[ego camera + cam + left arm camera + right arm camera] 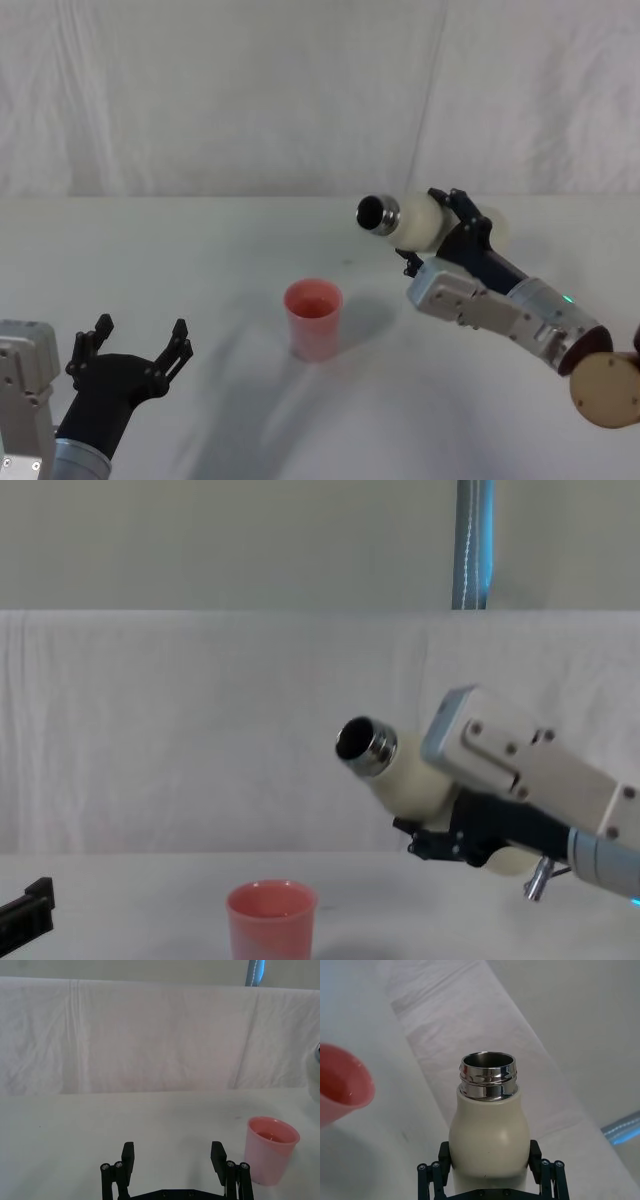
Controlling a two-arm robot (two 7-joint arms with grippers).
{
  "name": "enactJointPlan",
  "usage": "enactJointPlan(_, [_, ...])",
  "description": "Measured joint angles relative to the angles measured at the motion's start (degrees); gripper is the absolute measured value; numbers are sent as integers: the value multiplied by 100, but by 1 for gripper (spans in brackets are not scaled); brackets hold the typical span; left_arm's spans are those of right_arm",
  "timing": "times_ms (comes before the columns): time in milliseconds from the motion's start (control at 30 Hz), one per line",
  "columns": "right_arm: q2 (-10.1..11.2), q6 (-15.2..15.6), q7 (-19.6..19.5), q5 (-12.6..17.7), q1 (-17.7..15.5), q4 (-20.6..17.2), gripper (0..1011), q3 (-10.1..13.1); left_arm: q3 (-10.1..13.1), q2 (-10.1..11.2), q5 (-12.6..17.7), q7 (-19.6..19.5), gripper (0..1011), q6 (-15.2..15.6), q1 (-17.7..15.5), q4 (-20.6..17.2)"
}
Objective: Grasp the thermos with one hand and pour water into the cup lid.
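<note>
My right gripper (432, 232) is shut on the cream-white thermos (418, 220) and holds it in the air, tipped nearly flat. The thermos's open steel neck (376, 213) points left, above and to the right of the cup lid. The pink cup lid (313, 318) stands upright on the white table, and no stream shows between neck and cup. In the right wrist view the fingers (445, 1154) clamp the thermos (489, 1130) at its body, with the cup lid (342, 1085) off to one side. My left gripper (140, 345) rests open at the near left, apart from the cup lid (271, 1150).
A white cloth hangs behind the table (200, 250). A blue-grey pole (472, 545) stands behind the backdrop. The right arm's grey wrist housing (525, 770) hangs over the table's right side.
</note>
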Motion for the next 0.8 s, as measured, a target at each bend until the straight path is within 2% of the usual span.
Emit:
enactJointPlan(233, [-130, 294, 299, 654, -277, -389, 951, 405, 0, 0, 0, 0, 1001, 0, 0, 0])
enactJointPlan(467, [-405, 826, 653, 1620, -611, -743, 951, 971, 0, 0, 0, 0, 1001, 0, 0, 0])
enactJointPlan(667, [-549, 1205, 759, 2135, -744, -931, 951, 1292, 0, 0, 0, 0, 1001, 0, 0, 0])
enactJointPlan(800, [-597, 1385, 795, 2334, -795, -1028, 951, 1418, 0, 0, 0, 0, 1001, 0, 0, 0])
